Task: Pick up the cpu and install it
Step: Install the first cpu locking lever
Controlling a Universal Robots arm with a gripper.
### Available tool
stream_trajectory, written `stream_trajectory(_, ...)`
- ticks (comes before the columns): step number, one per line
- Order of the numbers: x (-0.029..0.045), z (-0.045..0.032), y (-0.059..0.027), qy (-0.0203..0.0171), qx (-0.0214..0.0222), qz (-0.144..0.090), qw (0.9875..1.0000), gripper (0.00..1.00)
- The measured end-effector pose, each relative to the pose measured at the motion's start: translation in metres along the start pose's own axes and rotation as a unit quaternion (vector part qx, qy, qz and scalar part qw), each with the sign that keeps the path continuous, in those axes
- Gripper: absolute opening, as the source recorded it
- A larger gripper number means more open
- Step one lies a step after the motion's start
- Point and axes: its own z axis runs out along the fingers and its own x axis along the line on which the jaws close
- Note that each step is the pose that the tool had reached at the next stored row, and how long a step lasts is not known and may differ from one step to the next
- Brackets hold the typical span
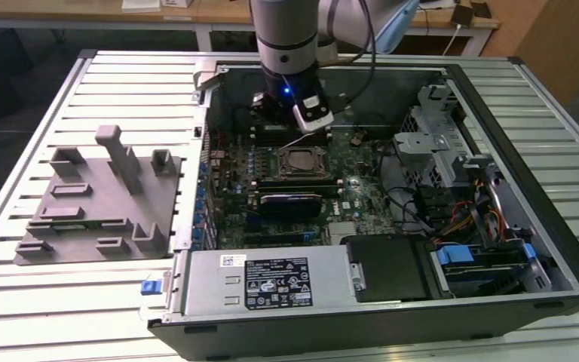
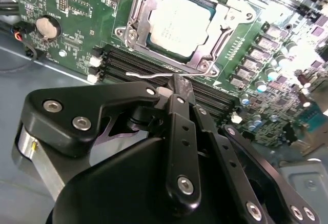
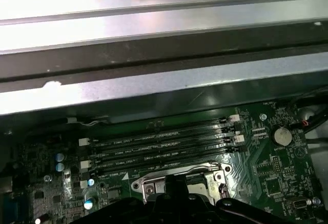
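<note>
The end effector (image 2: 177,84), pinched closed and empty, is hovering by the lever (image 2: 146,75) beside the seated cpu (image 2: 180,23); slipping risks scraping the motherboard (image 2: 77,8).

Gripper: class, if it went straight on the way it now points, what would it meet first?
Probably the thin wire lever at the edge of the socket, just ahead of the gripper in the second wrist view, or the memory slots under it; depth is unclear. The cpu sits in the socket beyond.
</note>
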Motion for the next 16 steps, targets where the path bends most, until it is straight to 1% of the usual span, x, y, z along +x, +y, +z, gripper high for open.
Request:
stream_trajectory(6, 0.0003, 0.0036, -0.0009, -0.0032, -0.0069, 0.016, 0.9998, 0.11)
stream_trajectory(11, 0.0004, 0.0060, -0.0014, -0.0077, -0.0133, 0.019, 0.9997, 0.11)
stream_trajectory(13, -0.0004, 0.0070, -0.0014, -0.0085, -0.0142, 0.019, 0.9997, 0.11)
stream_trajectory(16, -0.0034, 0.0084, -0.0012, -0.0089, -0.0142, 0.020, 0.9997, 0.11)
